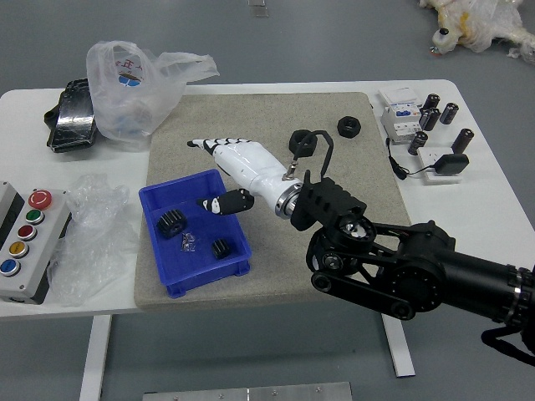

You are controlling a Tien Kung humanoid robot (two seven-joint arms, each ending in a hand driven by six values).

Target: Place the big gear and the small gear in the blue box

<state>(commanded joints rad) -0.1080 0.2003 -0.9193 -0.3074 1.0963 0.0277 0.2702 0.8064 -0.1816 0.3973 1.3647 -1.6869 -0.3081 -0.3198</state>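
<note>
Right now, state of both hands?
Left: out of view, can't be told.
Right: white-and-black five-fingered hand open, holding nothing, above the blue plastic box.

The big gear [171,223] and small gear [221,248] lie in the box [178,266], perhaps with loose bits [189,243] between them; a button panel [43,251] sits left.

The mat [242,117] leaves room to pass between the plastic bag [129,104] and black nuts [349,134]. Nearer, the right hand [255,169] bars the way.
</note>
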